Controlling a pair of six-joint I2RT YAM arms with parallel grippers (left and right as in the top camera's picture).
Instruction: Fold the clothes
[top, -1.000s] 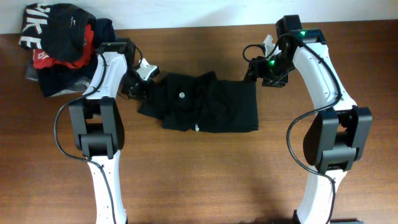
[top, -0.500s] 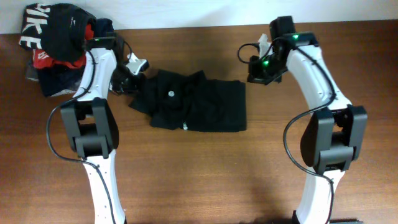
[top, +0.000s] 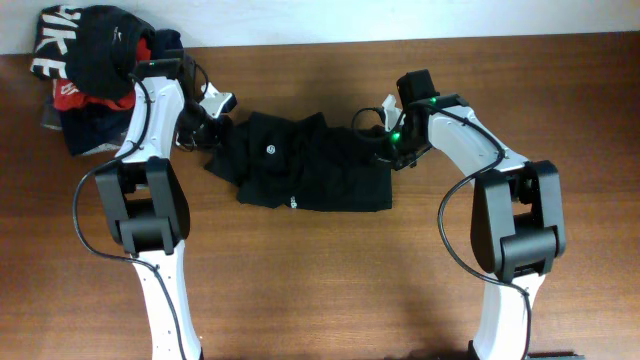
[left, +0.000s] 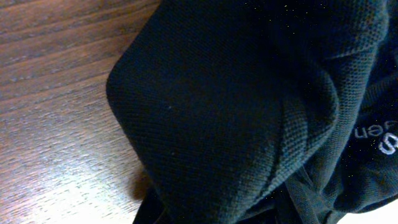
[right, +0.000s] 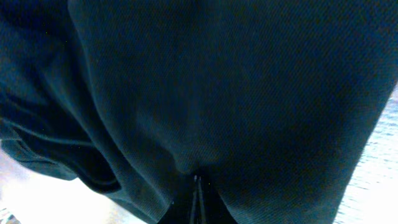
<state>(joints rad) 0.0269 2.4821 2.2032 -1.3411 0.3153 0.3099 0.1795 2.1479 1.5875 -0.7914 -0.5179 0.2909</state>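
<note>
Overhead, left gripper (top: 208, 135) and right gripper (top: 384, 151) each pinch closed on the black T-shirt (top: 310, 178).

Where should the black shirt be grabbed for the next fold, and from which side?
Probably the right edge of the shirt, near its corner, coming from the right: that edge lies straight and flat on the table, while the left end is bunched.
</note>
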